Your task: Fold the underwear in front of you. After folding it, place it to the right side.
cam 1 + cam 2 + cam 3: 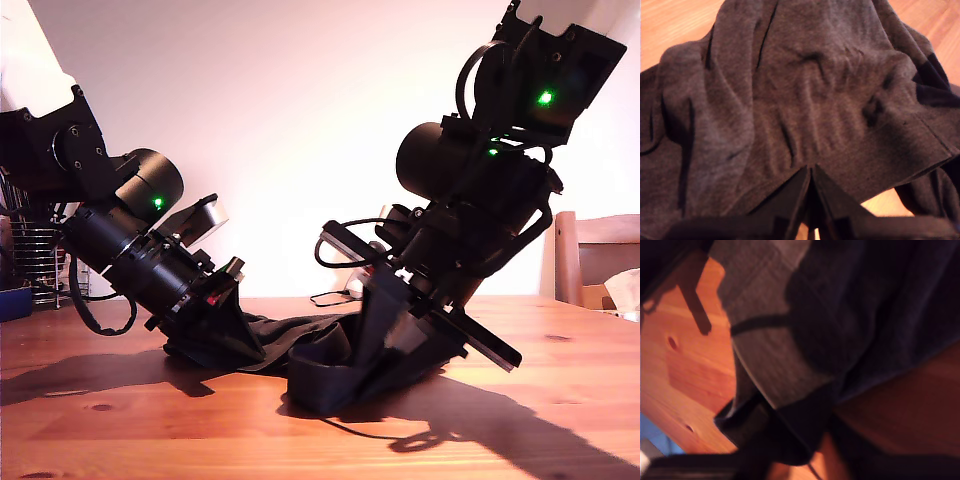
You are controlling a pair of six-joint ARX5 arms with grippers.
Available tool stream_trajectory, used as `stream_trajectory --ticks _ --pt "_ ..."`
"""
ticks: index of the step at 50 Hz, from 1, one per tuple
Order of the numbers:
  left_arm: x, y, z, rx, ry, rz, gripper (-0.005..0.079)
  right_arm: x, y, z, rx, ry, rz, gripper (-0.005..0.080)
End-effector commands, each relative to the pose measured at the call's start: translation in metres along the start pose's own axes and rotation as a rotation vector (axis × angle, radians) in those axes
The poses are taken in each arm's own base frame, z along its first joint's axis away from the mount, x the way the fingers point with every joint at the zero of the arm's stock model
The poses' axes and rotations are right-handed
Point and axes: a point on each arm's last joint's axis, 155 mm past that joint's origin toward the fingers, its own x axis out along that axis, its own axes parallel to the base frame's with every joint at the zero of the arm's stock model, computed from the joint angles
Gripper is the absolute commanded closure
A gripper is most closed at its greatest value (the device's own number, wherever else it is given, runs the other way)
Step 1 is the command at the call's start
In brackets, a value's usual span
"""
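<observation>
Charcoal cloth is bunching at the closed tips of my first pincer [810, 172], which is pinching a fold of the underwear [805, 95] low against the wooden desk [140, 425] on the exterior view's left. My second pincer [400, 335], on the exterior view's right, is gripping the garment's other end and holding it raised, the thick band sagging below it; its wrist view is blurring the jaws. Between the two pincers the wrinkled cloth is lying on the desk. A wooden chair [590, 250] is standing behind, at the exterior view's right edge.
</observation>
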Motion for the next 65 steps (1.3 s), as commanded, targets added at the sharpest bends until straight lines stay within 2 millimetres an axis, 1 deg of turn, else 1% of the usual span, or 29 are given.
stream_trajectory --ticks 1,8,10,12,13,18,23,31,35,38,45,53,58,65 --pt "0.006 0.000 -0.009 0.007 0.023 -0.003 0.0761 0.004 -0.003 -0.003 -0.019 0.025 -0.019 0.0765" --pt "0.006 0.004 -0.008 0.025 0.020 0.019 0.0762 -0.007 -0.007 -0.010 -0.056 0.090 -0.090 0.0765" --pt "0.006 0.006 -0.007 0.027 0.017 0.028 0.0762 -0.011 -0.009 -0.010 -0.092 0.105 -0.118 0.0765" --pt "0.006 0.007 -0.007 0.029 0.015 0.033 0.0762 -0.015 -0.014 -0.013 -0.106 0.126 -0.161 0.0765" --pt "0.006 0.007 -0.006 0.030 0.014 0.036 0.0762 -0.018 -0.013 -0.010 -0.118 0.122 -0.176 0.0765" --pt "0.005 0.012 -0.004 0.036 0.007 0.059 0.0762 -0.031 -0.021 -0.015 -0.154 0.168 -0.253 0.0765" --pt "0.005 0.013 0.000 0.044 -0.006 0.067 0.0761 -0.042 -0.034 -0.019 -0.202 0.206 -0.349 0.0765" --pt "0.005 0.013 0.001 0.040 -0.013 0.067 0.0762 -0.056 -0.059 -0.020 -0.266 0.223 -0.522 0.0765" --pt "0.005 0.013 0.001 0.040 -0.013 0.067 0.0762 -0.060 -0.066 -0.017 -0.322 0.218 -0.602 0.0765" --pt "0.005 0.013 0.001 0.040 -0.014 0.067 0.0762 -0.066 -0.073 -0.010 -0.373 0.198 -0.689 0.0765" --pt "0.005 0.013 0.003 0.042 -0.019 0.067 0.0762 -0.073 -0.072 0.001 -0.496 0.174 -0.799 0.0765" --pt "0.005 0.014 0.003 0.041 -0.019 0.068 0.0762 -0.091 -0.077 0.017 -0.680 0.173 -0.983 0.0765" --pt "0.005 0.014 0.003 0.042 -0.021 0.068 0.0761 -0.094 -0.075 0.024 -0.751 0.170 -1.024 0.0765" --pt "0.005 0.014 0.003 0.034 -0.022 0.068 0.0762 -0.090 -0.073 0.025 -0.795 0.185 -1.005 0.0764"
